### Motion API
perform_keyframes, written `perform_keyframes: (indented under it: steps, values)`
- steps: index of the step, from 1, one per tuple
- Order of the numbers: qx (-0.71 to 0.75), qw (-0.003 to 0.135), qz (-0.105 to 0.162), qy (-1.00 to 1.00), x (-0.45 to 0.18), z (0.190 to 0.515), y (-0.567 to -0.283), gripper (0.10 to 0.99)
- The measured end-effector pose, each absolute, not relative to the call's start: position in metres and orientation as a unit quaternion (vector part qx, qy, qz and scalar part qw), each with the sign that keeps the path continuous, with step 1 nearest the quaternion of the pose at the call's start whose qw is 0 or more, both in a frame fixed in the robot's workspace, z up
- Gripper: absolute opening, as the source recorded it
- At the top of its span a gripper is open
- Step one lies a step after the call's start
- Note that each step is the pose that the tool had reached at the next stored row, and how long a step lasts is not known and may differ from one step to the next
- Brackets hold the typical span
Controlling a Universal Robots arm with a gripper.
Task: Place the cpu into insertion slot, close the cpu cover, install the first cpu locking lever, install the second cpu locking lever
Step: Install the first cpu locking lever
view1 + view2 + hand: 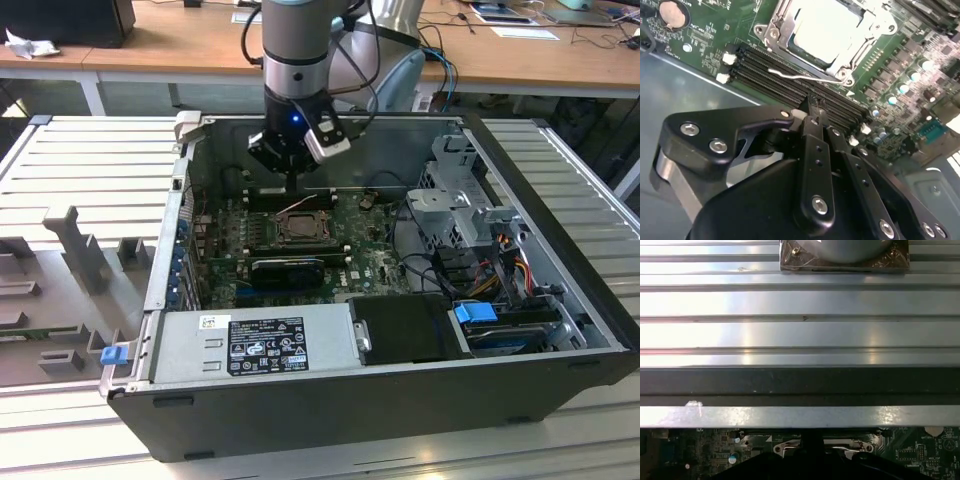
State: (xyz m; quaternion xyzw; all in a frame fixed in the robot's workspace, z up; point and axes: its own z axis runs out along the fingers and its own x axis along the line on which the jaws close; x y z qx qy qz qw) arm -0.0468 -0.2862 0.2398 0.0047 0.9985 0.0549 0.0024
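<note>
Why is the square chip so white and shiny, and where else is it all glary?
In the second wrist view, light bounces off the cpu and washes its metal top nearly white; the gripper up close looks dark and soft. In the first wrist view, the ribbed metal table shows bright glare bands. The exterior view is evenly lit.

One open computer case (400, 390), one motherboard (330, 250), one insertion slot (825, 35) holding one cpu (827, 27). One black claw (290, 165) on one arm. One power supply (250, 345). Two blue tabs (112, 353).
</note>
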Motion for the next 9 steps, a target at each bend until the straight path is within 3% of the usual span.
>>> perform_keyframes:
  steps: [9]
  values:
    - [-0.009,0.002,0.055,0.998,-0.0399,0.2304,-0.2867,0.106]
